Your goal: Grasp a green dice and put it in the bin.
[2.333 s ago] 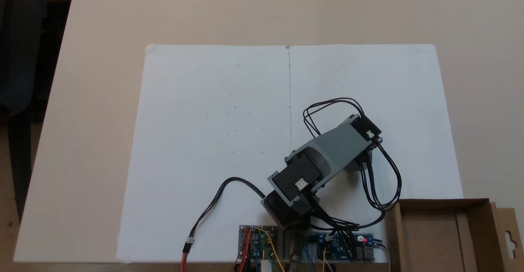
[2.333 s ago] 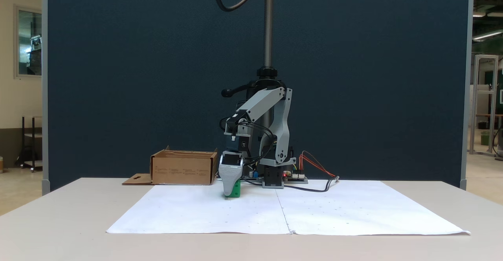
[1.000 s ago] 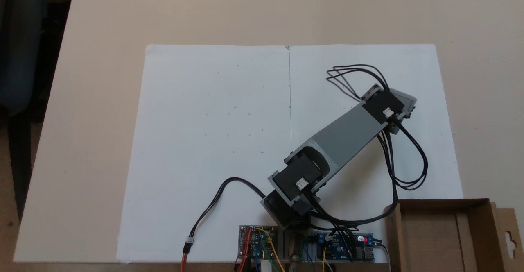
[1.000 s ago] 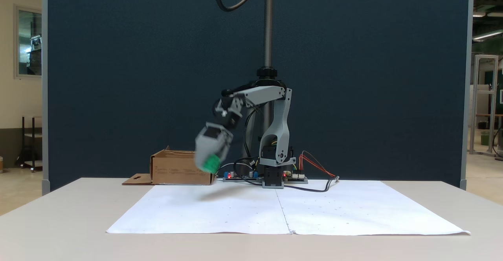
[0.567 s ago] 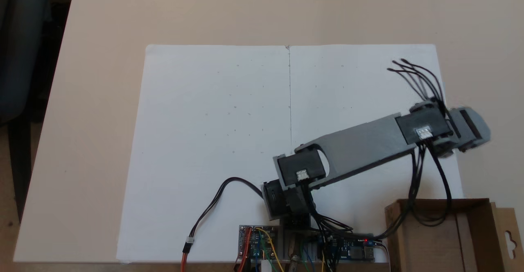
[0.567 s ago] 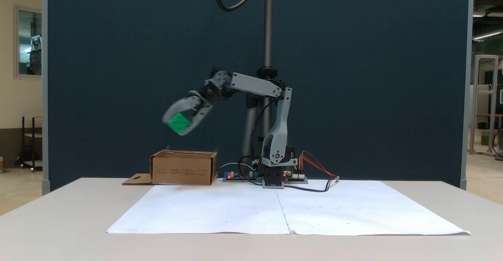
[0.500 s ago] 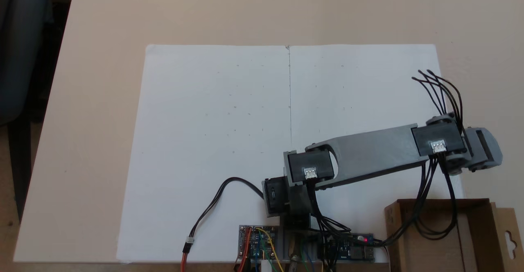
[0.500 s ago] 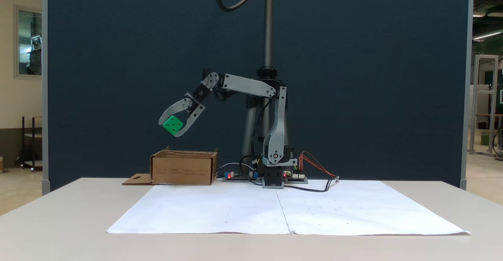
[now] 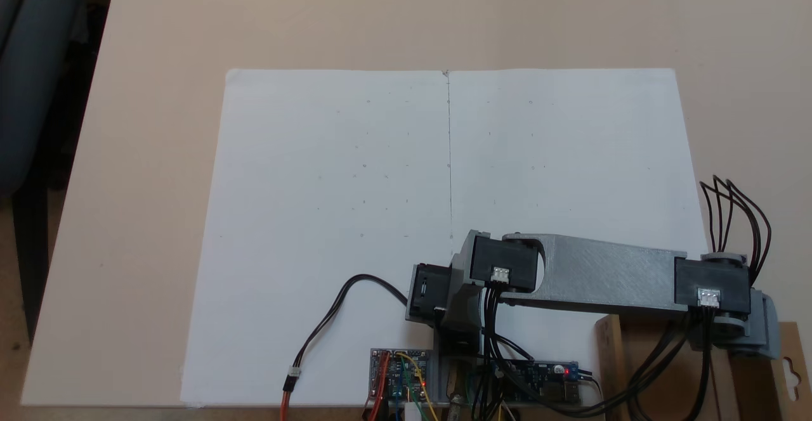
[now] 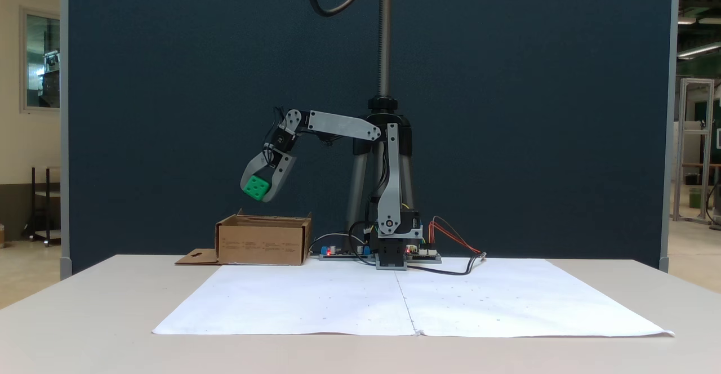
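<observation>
The green dice (image 10: 257,187) hangs in the air, tilted, with several pips facing the camera. My gripper (image 10: 258,191) is shut on it and points down, a short way above the bin (image 10: 263,243), over the box's left half in this fixed view. The bin is a low brown cardboard box with a flap (image 10: 195,257) lying flat at its left. In the fixed view from above, the arm's wrist (image 9: 710,294) reaches over the bin (image 9: 609,361) at the lower right. From up there the wrist covers the dice.
Two white paper sheets (image 9: 355,174) cover the middle of the beige table (image 9: 406,15). Circuit boards (image 9: 399,370) and loose cables (image 9: 330,319) lie by the arm's base (image 10: 391,250). A metal pole (image 10: 385,30) and a dark partition stand behind.
The arm lifted the dice off the paper and swung it toward the bin. In the last half second the gripper moved over the box and tipped downward.
</observation>
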Robot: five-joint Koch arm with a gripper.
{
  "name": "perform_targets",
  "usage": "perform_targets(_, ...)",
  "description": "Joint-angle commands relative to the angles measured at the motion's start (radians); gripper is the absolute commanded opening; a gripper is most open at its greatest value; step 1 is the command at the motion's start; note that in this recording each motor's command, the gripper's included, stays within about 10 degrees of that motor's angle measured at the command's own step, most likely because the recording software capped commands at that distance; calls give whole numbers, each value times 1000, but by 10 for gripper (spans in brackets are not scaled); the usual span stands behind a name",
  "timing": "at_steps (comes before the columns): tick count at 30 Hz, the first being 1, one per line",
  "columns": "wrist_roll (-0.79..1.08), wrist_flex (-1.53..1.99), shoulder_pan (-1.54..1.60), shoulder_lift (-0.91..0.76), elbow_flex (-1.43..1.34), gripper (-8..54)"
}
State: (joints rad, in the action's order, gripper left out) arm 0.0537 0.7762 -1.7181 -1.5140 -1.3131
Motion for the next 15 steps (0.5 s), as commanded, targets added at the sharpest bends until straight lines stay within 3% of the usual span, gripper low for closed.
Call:
perform_targets(1, -66, 72, -29, -6, 40, 122)
perform_targets(14, -9, 74, -52, -2, -11, 122)
perform_targets(15, 6, 78, -52, -2, -20, 210)
